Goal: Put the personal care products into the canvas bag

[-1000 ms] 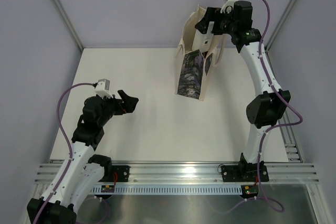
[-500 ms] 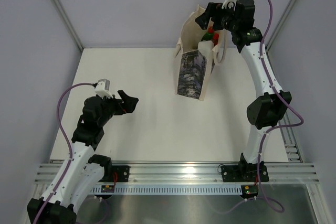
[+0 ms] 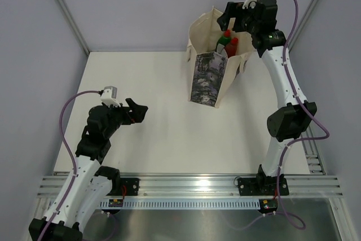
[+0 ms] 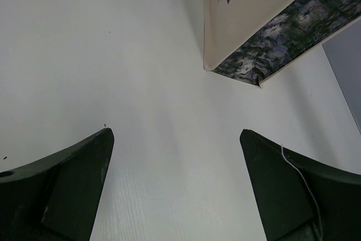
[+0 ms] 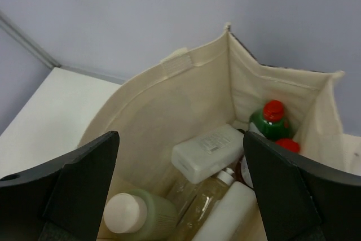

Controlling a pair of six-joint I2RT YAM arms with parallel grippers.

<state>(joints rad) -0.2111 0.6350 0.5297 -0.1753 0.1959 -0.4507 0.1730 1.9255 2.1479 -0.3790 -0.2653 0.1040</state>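
Observation:
The cream canvas bag stands upright at the back of the table, its dark picture panel facing front. My right gripper hangs open and empty above its mouth. The right wrist view looks down into the bag: a dark green red-capped bottle, a red bottle, a flat white bottle, another white bottle, a clear bottle and a pale green cylinder lie inside. My left gripper is open and empty over the table, left of the bag.
The white table is walled by grey panels at the back and sides. A metal rail runs along the near edge by the arm bases.
My right gripper has risen out of the bag's mouth and drawn back to the right. The bag's mouth has opened, showing the red-capped bottles. The left arm has barely moved.

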